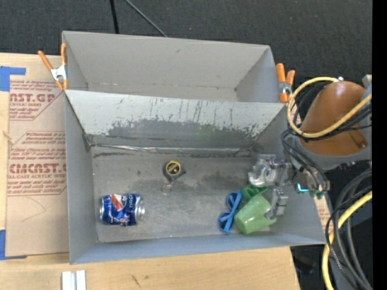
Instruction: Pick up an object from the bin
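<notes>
At about 8 o'clock on the floor of the grey bin [81,180] lies a crushed blue can [121,209], on its side and well apart from everything else. Near the middle, a little toward 12 o'clock, sits a small brass-coloured round thing [173,168], alone on bare metal. Further right, at about 4 o'clock, two things lie together: a blue looped thing [227,215], perhaps a pair of scissor handles or toy glasses, touching the left side of a green plastic thing [251,215] that looks like a cup tipped on its side, close to the front-right corner.

The hand [272,189] hangs at about 3 o'clock, low in the bin, just above and to the right of the green plastic thing, its metal parts overlapping that thing's upper right edge. Whether it is released or clenched I cannot tell, and nothing shows plainly within its grasp. The arm [335,116] stands over the bin's right rim.

My judgement is that this is the approach or the start of the grasp, with the lift not yet made. The next move calls for the hand to settle squarely around the green plastic thing, clear of the blue looped thing and the nearby walls, then close firmly before rising. The rounded, tipped shape could roll or slip out.
</notes>
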